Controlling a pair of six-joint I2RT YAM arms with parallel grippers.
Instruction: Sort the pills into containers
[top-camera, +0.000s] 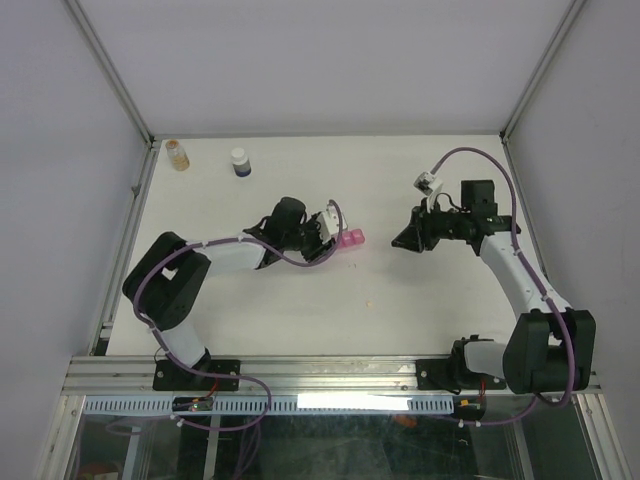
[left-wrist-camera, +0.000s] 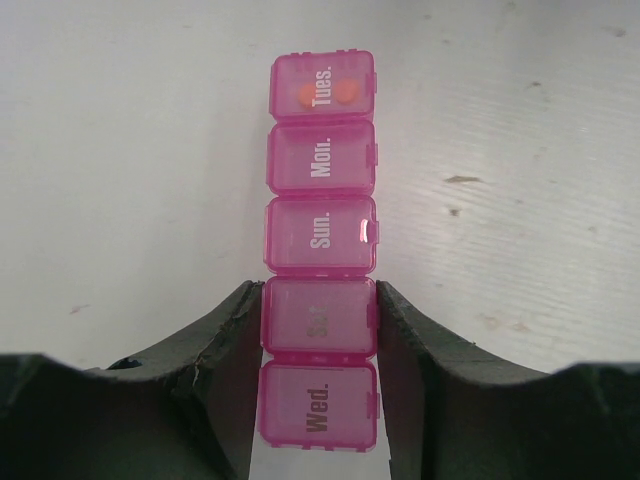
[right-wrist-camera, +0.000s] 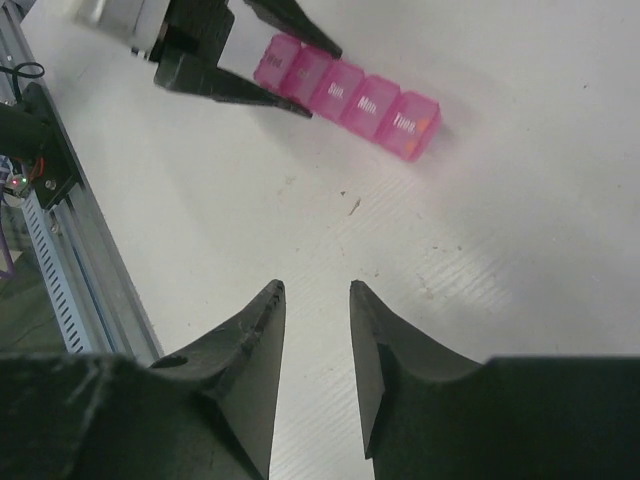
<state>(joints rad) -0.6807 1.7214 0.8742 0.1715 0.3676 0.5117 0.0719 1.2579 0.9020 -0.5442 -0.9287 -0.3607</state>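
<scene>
Left fingers (left-wrist-camera: 215, 385) clamped on pink pill organiser (left-wrist-camera: 320, 235) at Sat. compartment (left-wrist-camera: 318, 318); right fingers (right-wrist-camera: 250, 370) slightly apart, empty, over white tabletop (right-wrist-camera: 480, 250).

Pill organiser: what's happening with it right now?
The left gripper is clamped on the pink pill organiser, across the faded-label compartment between Sun. and Wed. All visible lids are shut, and two orange pills show through the Tues. compartment at the far end. The right gripper hangs over the table nearby, jaws parted and empty, not touching the strip. An amber bottle and a white-capped bottle stand at the table's far left.
</scene>
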